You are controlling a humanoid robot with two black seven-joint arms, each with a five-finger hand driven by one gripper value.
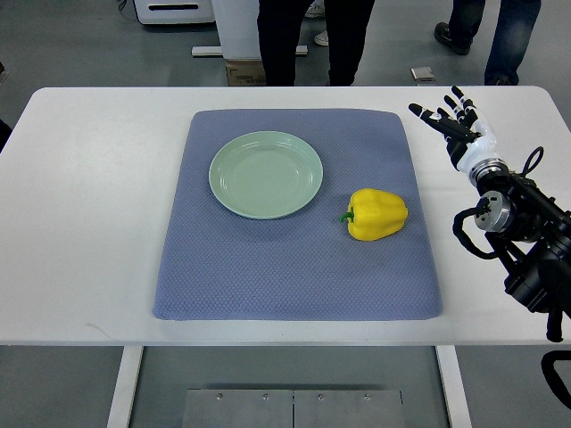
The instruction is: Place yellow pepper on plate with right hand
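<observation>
A yellow pepper (pixel 378 214) with a green stem lies on its side on the blue-grey mat (pixel 294 267), right of centre. A pale green plate (pixel 266 174) sits on the mat up and to the left of the pepper, with nothing on it. My right hand (pixel 446 116) hovers over the white table at the far right, beyond the mat's right edge and above the pepper in the picture. Its fingers are spread and hold nothing. The right arm (pixel 522 232) enters from the right edge. No left arm shows.
The mat lies on a white table (pixel 89 223). Two people's legs (pixel 312 40) stand behind the far table edge, and a small box (pixel 244 73) sits on the floor there.
</observation>
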